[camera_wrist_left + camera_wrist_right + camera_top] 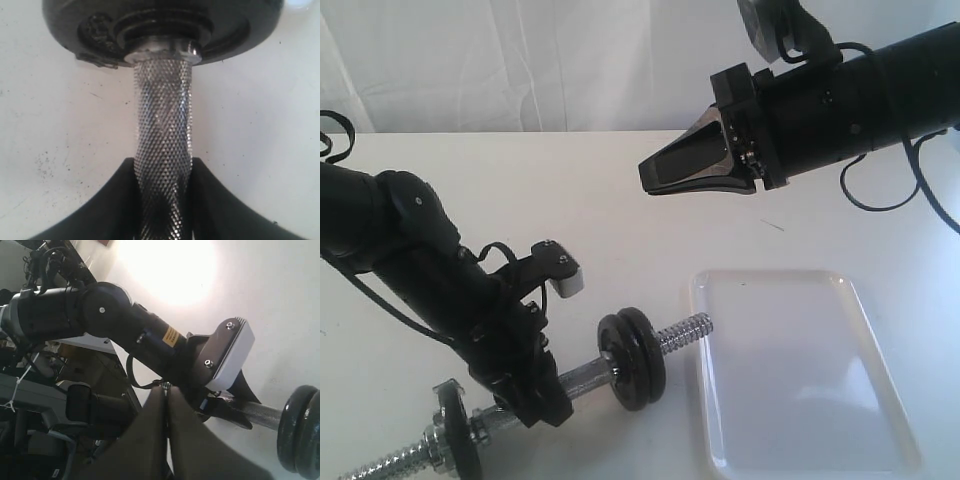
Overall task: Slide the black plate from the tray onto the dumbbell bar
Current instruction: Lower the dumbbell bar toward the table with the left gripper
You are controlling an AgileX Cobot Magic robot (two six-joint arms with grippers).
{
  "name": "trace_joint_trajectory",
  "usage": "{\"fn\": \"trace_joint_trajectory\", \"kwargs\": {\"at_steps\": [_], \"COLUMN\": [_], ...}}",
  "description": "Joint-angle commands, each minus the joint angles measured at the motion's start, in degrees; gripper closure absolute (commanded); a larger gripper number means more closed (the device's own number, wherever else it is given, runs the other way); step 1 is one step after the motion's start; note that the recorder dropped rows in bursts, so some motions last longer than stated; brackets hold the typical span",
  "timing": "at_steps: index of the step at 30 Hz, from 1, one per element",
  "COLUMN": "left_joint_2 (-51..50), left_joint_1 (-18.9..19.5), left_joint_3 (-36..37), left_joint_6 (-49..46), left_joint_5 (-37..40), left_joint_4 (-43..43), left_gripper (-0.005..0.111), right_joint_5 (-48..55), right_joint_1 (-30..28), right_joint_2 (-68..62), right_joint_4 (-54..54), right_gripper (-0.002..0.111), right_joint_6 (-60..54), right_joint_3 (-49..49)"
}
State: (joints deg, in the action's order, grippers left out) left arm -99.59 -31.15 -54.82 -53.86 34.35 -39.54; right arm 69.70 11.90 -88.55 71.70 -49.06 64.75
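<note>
The dumbbell bar point(585, 378) lies on the white table at lower left. My left gripper point(535, 395) is shut on its knurled middle point(162, 115), one finger on each side. The black plate point(648, 372) is on the bar, pressed against a second black disc, with the threaded end point(686, 329) sticking out past it. Another disc point(456, 425) sits near the bar's left end. The tray point(800, 380) at lower right holds nothing. My right gripper point(650, 175) hangs shut and empty well above the table, above the bar and tray.
The right wrist view looks past my shut fingers point(165, 386) at the left arm point(115, 320), the bar point(255, 412) and the paired discs point(300, 432). A white cloth backdrop hangs behind the table. Cables point(910, 190) loop beside the right arm.
</note>
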Motion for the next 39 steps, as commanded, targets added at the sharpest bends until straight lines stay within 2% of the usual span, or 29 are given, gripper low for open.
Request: {"fn": "trace_joint_trajectory", "kwargs": {"at_steps": [1,39], "left_joint_2": [2.7,4.0], "left_joint_1": [0.0,0.0], "left_joint_3": [-1.2,-1.2], "left_joint_6": [-1.6,-1.6], "left_joint_5": [2.6,-5.6], "left_joint_4": [-10.2,-27.7], "left_gripper": [0.107,0.107], "right_joint_5": [0.3,0.3], "right_joint_1": [0.0,0.0], "right_joint_2": [0.5,0.5], "right_joint_4": [0.0,0.0], "right_gripper": [0.107,0.107], "right_joint_6": [-0.6,-0.6], "right_joint_3": [-0.2,-0.2]}}
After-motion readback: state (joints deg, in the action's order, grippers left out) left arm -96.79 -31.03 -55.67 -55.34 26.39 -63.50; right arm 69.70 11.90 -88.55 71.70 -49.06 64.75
